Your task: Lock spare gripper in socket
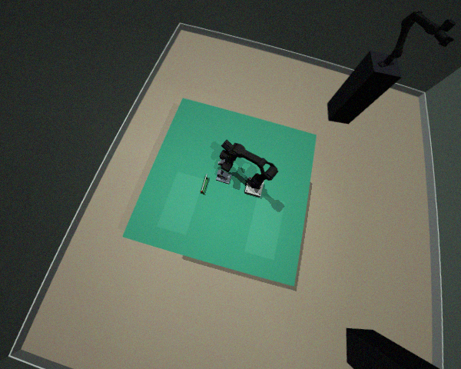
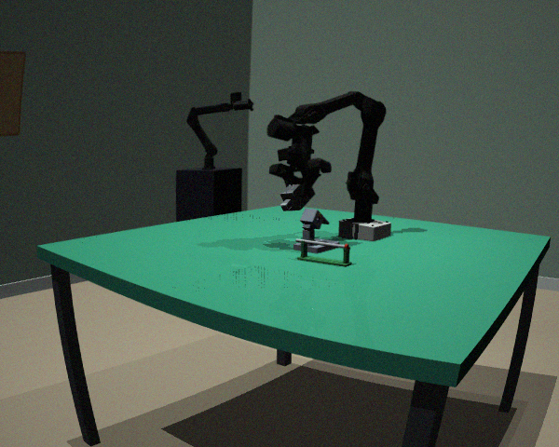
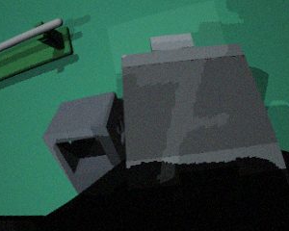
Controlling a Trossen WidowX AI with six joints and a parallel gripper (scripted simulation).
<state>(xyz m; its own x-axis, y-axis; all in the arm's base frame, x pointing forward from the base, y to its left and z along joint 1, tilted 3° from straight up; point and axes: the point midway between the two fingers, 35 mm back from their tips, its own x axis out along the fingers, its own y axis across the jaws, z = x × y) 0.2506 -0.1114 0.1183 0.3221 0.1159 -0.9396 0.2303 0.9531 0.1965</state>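
While the black jointed arm (image 1: 251,154) (image 2: 340,99) arches over the smooth green tabletop (image 1: 223,230) (image 2: 390,298), its claw (image 1: 224,160) (image 2: 299,188) (image 3: 189,161) is partway open, clamped on the blocky grey spare gripper (image 1: 221,162) (image 2: 289,192) (image 3: 189,161) (a squared stub (image 2: 285,206) (image 3: 171,42) juts from its far end). The spare hangs above the table, undocked, near the tilted, hollow, box-shaped grey socket (image 1: 222,173) (image 2: 311,217) (image 3: 87,115). The slim pale pin (image 1: 205,181) (image 2: 320,243) (image 3: 26,35), red at one end, lies across a green two-post rack (image 1: 203,194) (image 2: 324,262) (image 3: 34,60), out of the socket.
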